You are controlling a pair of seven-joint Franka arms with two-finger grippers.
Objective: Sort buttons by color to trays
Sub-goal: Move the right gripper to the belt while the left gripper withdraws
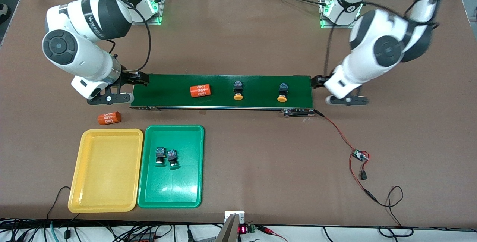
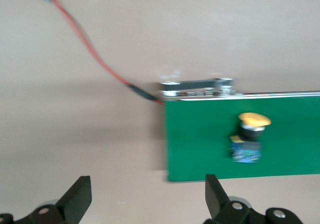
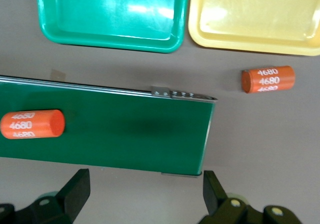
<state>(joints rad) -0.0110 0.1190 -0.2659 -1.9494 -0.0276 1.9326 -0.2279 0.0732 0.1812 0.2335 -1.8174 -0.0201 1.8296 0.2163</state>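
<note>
From the front camera, the long dark-green conveyor belt lay across the brown table. On it sat an orange cylinder marked 4680 and two yellow-capped push-button switches, one mid-belt and one nearer the left arm's end. The left tool hung just off that belt end, beside the second switch but apart from it. The right tool hung at the belt's other end, holding nothing. Nearer the camera lay the shallow yellow plastic tray and the matching green tray, side by side. Two green-capped switches rested together in the green tray. A second orange cylinder lay on the table by the yellow tray.

In the left wrist view, the left tool's fingers stood wide apart and empty, the yellow-capped switch on the belt ahead.

In the right wrist view, the right tool's fingers were likewise spread and empty over the belt end.
</note>
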